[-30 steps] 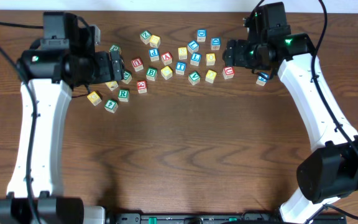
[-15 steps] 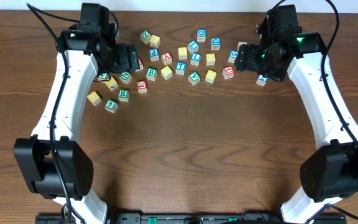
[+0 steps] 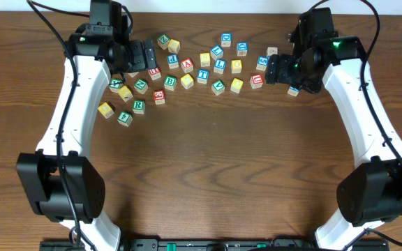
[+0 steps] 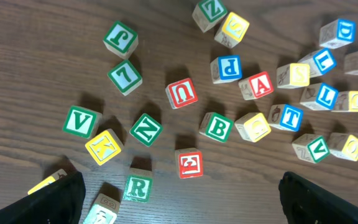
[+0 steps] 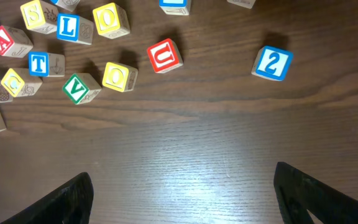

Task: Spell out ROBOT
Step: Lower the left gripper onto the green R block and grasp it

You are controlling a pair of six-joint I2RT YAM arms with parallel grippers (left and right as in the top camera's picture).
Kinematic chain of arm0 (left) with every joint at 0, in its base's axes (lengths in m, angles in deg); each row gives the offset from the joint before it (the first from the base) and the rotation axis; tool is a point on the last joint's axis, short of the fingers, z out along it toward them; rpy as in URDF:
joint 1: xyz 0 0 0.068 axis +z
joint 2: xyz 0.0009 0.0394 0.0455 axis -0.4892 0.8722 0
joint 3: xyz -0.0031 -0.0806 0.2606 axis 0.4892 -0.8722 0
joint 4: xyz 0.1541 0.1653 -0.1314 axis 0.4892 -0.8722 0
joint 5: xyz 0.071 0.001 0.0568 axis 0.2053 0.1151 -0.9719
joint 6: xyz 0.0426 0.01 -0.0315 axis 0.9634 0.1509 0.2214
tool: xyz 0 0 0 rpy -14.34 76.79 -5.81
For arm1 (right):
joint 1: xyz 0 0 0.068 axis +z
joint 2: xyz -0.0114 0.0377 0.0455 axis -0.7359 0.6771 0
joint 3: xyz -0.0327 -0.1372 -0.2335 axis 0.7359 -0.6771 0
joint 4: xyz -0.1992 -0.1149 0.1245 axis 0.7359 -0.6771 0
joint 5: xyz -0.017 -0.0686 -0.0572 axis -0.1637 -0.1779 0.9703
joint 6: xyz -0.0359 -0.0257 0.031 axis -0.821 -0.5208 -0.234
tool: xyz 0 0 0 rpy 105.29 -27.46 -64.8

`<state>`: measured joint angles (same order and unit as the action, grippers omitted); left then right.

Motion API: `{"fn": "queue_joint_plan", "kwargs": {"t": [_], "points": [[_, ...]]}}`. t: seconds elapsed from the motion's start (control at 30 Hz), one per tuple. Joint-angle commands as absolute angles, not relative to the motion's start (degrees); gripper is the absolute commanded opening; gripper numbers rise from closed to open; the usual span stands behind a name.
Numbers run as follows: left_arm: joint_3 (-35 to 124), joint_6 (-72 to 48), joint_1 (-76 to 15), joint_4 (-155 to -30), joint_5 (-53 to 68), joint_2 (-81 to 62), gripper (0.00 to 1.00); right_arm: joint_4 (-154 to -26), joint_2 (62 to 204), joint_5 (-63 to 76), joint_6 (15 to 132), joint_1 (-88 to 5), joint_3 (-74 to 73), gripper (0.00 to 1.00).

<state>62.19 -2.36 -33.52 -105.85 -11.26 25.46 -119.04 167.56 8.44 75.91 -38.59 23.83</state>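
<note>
My left claw hangs wide and empty over the scatter's far left, and my right claw hangs wide and empty at its right. The R cube lies near-left. The B cube and T cube sit in the middle. The first O cube and second O cube are further right.

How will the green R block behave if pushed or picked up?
The green R block looks like a rigid wooden cube, so it should probably keep its shape when gripped. Its flat faces suggest sliding on the table, not rolling. Pushed sideways, it might bump the nearby red block.
</note>
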Motion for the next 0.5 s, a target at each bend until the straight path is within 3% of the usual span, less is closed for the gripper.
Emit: {"fn": "queue_joint_plan", "kwargs": {"t": [0.0,0.47], "points": [[62.80,-1.71,-33.34,-105.98,-13.14,28.06,0.96,-119.06,167.65,9.55,75.84,-38.69,24.93,0.88],[62.60,-2.34,-33.34,-114.61,-14.51,32.14,0.83,-119.34,167.65,9.55,75.84,-38.67,24.84,0.88]]}}
